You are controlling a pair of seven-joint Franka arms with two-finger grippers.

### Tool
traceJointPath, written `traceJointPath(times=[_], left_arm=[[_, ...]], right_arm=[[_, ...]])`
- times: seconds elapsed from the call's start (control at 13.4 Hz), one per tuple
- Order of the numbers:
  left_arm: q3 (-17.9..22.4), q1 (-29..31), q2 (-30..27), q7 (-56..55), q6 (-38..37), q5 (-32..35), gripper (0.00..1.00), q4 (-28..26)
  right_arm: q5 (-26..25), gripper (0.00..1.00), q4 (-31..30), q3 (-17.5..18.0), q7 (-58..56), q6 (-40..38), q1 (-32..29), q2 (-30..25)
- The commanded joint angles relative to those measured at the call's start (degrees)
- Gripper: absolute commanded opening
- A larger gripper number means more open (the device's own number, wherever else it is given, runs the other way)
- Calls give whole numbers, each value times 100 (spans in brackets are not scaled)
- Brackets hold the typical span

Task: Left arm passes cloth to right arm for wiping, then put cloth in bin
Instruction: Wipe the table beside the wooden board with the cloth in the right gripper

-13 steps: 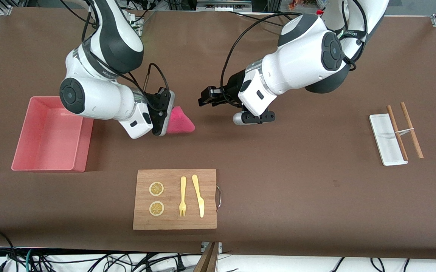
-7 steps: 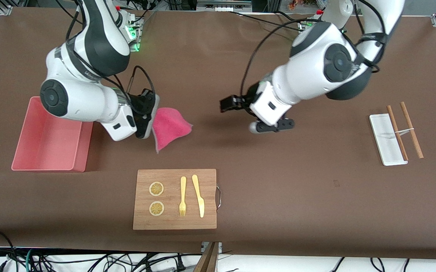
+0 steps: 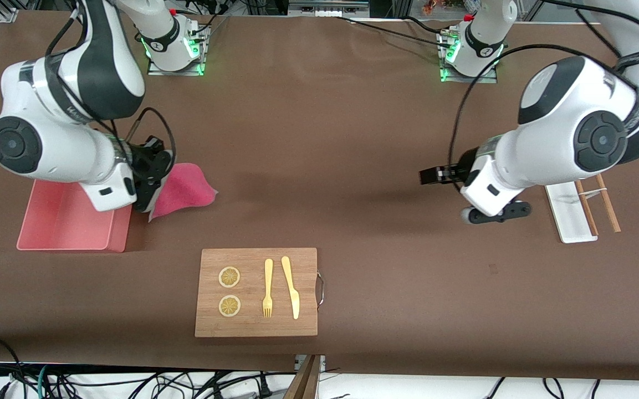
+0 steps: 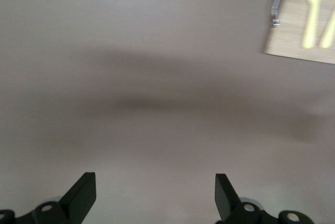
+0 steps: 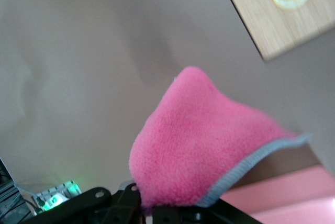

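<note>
The right gripper [image 3: 150, 191] has its fingers clamped on the cloth [image 3: 183, 188], hanging beside the bin [image 3: 64, 219]; carry it fully over the tub before releasing. The left gripper [image 3: 427, 176] moves away, fingers spread, above bare bench [image 3: 352, 138].

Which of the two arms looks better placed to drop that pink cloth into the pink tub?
The right arm. Its right gripper is shut on the cloth right beside the bin. The left gripper is open and empty, over bare table near the left arm's end.
</note>
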Motion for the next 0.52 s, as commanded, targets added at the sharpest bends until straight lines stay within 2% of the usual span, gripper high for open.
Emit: traceJointPath(times=[0.0,0.22,0.37,0.45], left_arm=[[81,85,-621,749,-303,606,100,-142],[1597,-449,-1667,2312,29,519,100,-1045],[2634,-985,-2011,2737,310,397,100,-1433],[2944,-1057,-2230,2843,555,13,100,-1714]], right_arm=[[-421,0,-519,61,244,122,-308,-152],[-617,0,-862,43,1164,517,-353,-56],[-617,0,-1152,43,2077,912,-344,-46],[-617,0,-1301,43,2613,1123,-336,-46]])
